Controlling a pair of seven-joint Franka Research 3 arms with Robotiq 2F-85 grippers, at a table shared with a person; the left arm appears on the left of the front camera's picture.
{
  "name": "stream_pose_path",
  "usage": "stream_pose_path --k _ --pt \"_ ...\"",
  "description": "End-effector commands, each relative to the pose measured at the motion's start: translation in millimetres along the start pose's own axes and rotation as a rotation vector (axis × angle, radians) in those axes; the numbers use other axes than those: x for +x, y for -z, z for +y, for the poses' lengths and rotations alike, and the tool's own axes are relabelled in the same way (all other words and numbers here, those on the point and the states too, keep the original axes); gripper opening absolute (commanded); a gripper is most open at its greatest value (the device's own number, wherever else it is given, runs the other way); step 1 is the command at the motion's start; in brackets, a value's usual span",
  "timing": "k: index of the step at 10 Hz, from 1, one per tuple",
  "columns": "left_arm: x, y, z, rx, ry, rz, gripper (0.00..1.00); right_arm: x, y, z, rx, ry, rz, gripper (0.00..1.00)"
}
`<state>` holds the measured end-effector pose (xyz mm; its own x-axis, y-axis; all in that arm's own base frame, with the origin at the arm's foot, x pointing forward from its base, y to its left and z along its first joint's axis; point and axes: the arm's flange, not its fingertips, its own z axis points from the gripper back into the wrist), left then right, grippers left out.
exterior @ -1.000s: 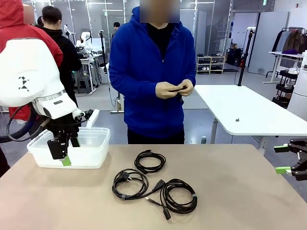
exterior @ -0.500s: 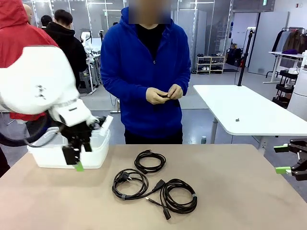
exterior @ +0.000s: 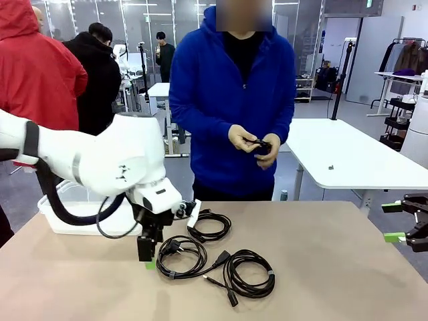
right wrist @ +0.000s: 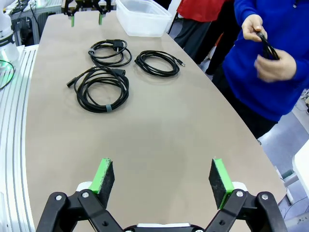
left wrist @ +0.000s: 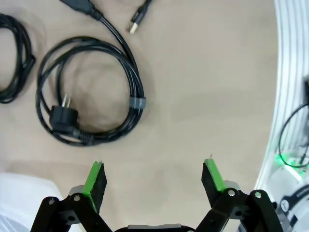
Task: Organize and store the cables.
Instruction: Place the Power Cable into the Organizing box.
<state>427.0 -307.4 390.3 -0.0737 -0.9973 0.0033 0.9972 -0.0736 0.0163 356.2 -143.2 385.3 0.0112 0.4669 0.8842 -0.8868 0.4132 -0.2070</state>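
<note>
Three coiled black cables lie mid-table: one with a mains plug, one behind it, and a larger one to its right. My left gripper hangs open just left of the plug coil. In the left wrist view that coil lies beyond my open left gripper, apart from both fingers. My right gripper stands open at the table's right edge, and in its wrist view the right gripper holds nothing. The person in blue holds another small cable in both hands.
A white plastic bin stands at the table's far left, behind my left arm. The wide right half of the tan table is bare. People stand behind the bin, and a white table is at back right.
My left arm has swung right and down from over the bin to the plug coil. The person has stepped to the right, still handling the small cable.
</note>
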Motion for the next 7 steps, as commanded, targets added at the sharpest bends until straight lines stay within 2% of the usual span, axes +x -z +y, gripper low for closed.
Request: stream_pose_path --k 1,4,7 --pt "20 10 12 0.011 -0.042 0.052 1.0 1 -1 1 0.003 0.005 0.015 1.0" --pt "33 40 15 0.003 -0.072 0.076 1.0 1 -1 1 0.003 0.005 0.015 1.0" --pt "41 57 20 -0.009 -0.042 0.102 1.0 1 -1 1 0.003 0.005 0.015 1.0"
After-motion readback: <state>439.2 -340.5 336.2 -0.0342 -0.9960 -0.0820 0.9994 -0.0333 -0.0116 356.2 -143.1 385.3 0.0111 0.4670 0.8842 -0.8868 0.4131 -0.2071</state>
